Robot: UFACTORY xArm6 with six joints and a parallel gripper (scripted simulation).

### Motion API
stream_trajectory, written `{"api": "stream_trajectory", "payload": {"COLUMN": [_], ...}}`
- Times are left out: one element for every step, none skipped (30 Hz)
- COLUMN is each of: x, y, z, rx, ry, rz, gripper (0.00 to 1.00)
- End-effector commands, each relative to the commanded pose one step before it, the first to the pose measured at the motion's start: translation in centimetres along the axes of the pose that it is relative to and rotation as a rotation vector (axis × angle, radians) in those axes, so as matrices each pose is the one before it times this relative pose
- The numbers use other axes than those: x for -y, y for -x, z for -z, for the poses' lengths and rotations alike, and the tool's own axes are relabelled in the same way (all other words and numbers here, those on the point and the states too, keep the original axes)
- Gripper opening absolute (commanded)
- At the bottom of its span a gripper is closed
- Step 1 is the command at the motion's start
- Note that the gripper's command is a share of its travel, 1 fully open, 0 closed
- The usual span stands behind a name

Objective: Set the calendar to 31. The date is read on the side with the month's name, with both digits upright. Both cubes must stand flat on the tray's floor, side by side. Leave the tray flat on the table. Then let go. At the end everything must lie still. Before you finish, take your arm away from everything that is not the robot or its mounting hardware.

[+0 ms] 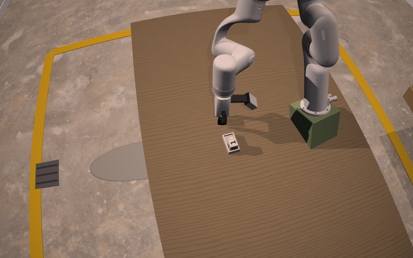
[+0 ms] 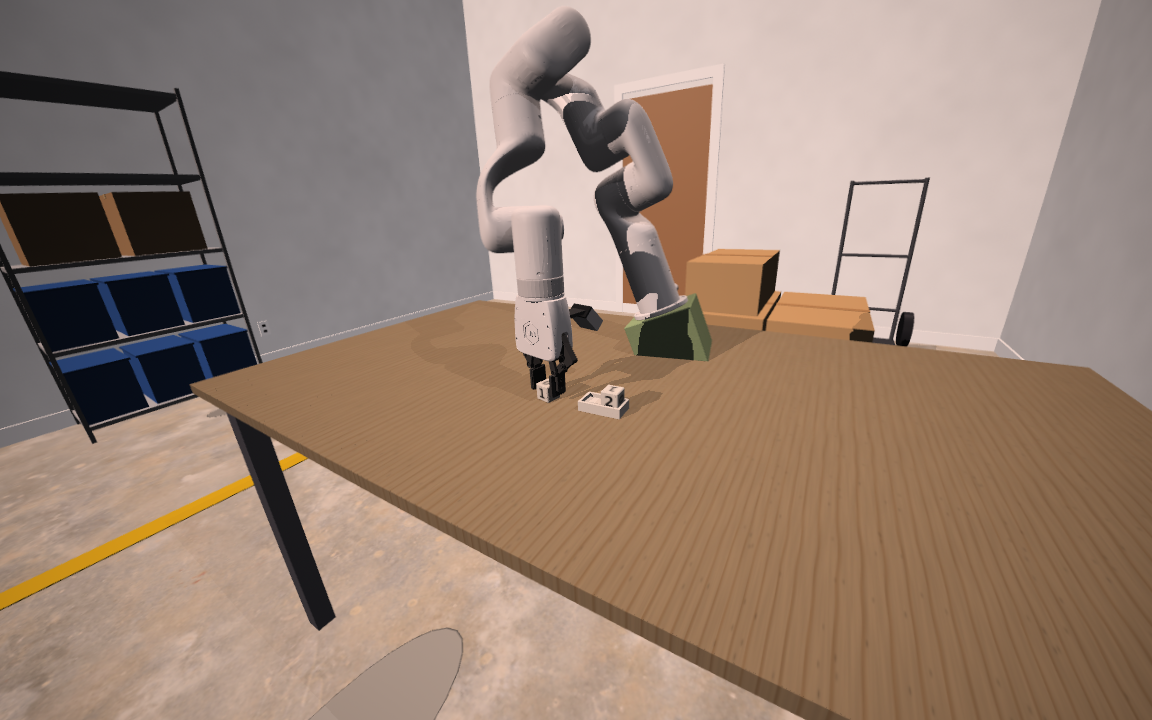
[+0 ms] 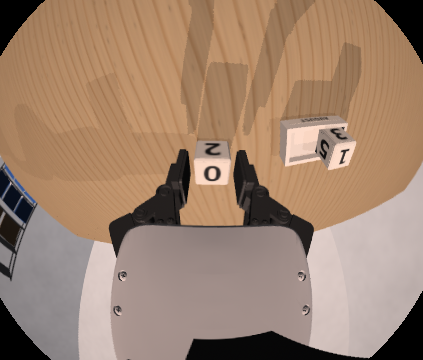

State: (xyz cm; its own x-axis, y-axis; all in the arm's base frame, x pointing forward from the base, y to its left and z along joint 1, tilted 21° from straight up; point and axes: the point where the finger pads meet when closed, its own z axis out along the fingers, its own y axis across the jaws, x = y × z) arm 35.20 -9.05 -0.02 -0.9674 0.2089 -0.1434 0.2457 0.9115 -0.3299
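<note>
While its fingers stand apart on either side of the loose cube [image 2: 544, 391] [image 3: 212, 167], the end effector [image 1: 222, 121] [image 2: 548, 374] [image 3: 212, 161] is released, gripping nothing. That cube sits on the counter [image 1: 195, 192] [image 2: 786, 465] [image 3: 146, 65], a 0 and a 2 showing in the wrist view (a 1 in the exterior one). Just beside it lies the AUGUST tray [image 1: 228, 151] [image 2: 600, 410] [image 3: 284, 145], carrying the other cube [image 1: 232, 143] [image 2: 612, 395] [image 3: 336, 149]. Well apart stands the green base block [image 1: 325, 129] [image 2: 698, 333].

2 cubes [image 3: 212, 170] [image 3: 337, 149] | 1 tray [image 1: 225, 144] [image 2: 600, 410] [image 3: 291, 145] | 1 tbl [image 1: 195, 192] [image 2: 741, 465] [image 3: 146, 60] | 1 arm [image 1: 224, 75] [image 2: 538, 241]
</note>
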Motion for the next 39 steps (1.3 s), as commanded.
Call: {"api": "stream_trajectory", "payload": {"x": [-0.012,0.000,0.000,0.000,0.000,0.000,0.000,0.000,0.000,0.000,0.000,0.000,0.000,0.000,0.000,0.000,0.000,0.000,0.000,0.000,0.000,0.000,0.000,0.000,0.000,0.000,0.000,0.000,0.000,0.000,0.000,0.000,0.000,0.000,0.000,0.000,0.000,0.000,0.000], "y": [0.147,0.000,0.000,0.000,0.000,0.000,0.000,0.000,0.000,0.000,0.000,0.000,0.000,0.000,0.000,0.000,0.000,0.000,0.000,0.000,0.000,0.000,0.000,0.000,0.000,0.000,0.000,0.000,0.000,0.000,0.000,0.000,0.000,0.000,0.000,0.000,0.000,0.000,0.000], "z": [-0.301,-0.015,-0.006,-0.001,0.000,0.000,0.000,0.000,0.000,0.000,0.000,0.000,0.000,0.000,0.000,0.000,0.000,0.000,0.000,0.000,0.000,0.000,0.000,0.000,0.000,0.000,0.000,0.000,0.000,0.000,0.000,0.000,0.000,0.000,0.000,0.000,0.000,0.000,0.000], "rx": [0.00411,0.00000,0.00000,0.00000,0.00000,0.00000,0.00000,0.00000,0.00000,0.00000,0.00000,0.00000,0.00000,0.00000,0.00000,0.00000,0.00000,0.00000,0.00000,0.00000,0.00000,0.00000,0.00000,0.00000,0.00000,0.00000,0.00000,0.00000,0.00000,0.00000,0.00000,0.00000,0.00000,0.00000,0.00000,0.00000,0.00000,0.00000,0.00000], "ry": [0.00005,0.00001,0.00000,0.00000,0.00000,0.00000,0.00000,0.00000,0.00000,0.00000,0.00000,0.00000,0.00000,0.00000,0.00000,0.00000,0.00000,0.00000,0.00000,0.00000,0.00000,0.00000,0.00000,0.00000,0.00000,0.00000,0.00000,0.00000,0.00000,0.00000,0.00000,0.00000,0.00000,0.00000,0.00000,0.00000,0.00000,0.00000,0.00000], "rz": [-0.00062,0.00000,0.00000,0.00000,0.00000,0.00000,0.00000,0.00000,0.00000,0.00000,0.00000,0.00000,0.00000,0.00000,0.00000,0.00000,0.00000,0.00000,0.00000,0.00000,0.00000,0.00000,0.00000,0.00000,0.00000,0.00000,0.00000,0.00000,0.00000,0.00000,0.00000,0.00000,0.00000,0.00000,0.00000,0.00000,0.00000,0.00000,0.00000], "gripper": [0.47,0.47,0.47,0.47,0.47,0.47,0.47,0.47,0.47,0.47,0.47,0.47,0.47,0.47,0.47,0.47,0.47,0.47,0.47,0.47,0.47,0.47,0.47,0.47,0.47,0.47,0.47,0.47,0.47,0.47,0.47,0.47,0.47,0.47,0.47,0.47,0.47,0.47,0.27]}}
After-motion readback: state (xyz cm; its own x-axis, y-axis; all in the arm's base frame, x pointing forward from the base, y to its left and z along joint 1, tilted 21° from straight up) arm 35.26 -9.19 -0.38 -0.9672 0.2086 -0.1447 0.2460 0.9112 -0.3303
